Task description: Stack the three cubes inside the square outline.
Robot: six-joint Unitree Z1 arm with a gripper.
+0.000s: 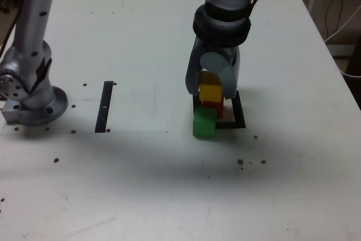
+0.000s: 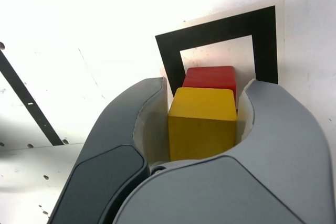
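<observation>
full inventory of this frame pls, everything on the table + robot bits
yellow cube: 1, yellow, between the tool's fingers, above the red cube
red cube: 1, red, inside the square outline
green cube: 1, green, on the table at the outline's near corner, exterior view's left
square outline: 1, black with pale centre, on the table
black strip: 1, exterior view's left
table: 1, white
arm base: 1, grey, exterior view's left
tool: 1, grey, shut on the yellow cube

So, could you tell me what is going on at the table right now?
The arm's gripper is shut on the yellow cube and holds it over the red cube, which sits inside the square outline. Whether yellow already rests on red cannot be told. The green cube stands on the table at the outline's near corner, on the exterior view's left, not yet stacked. A black strip lies further left.
</observation>
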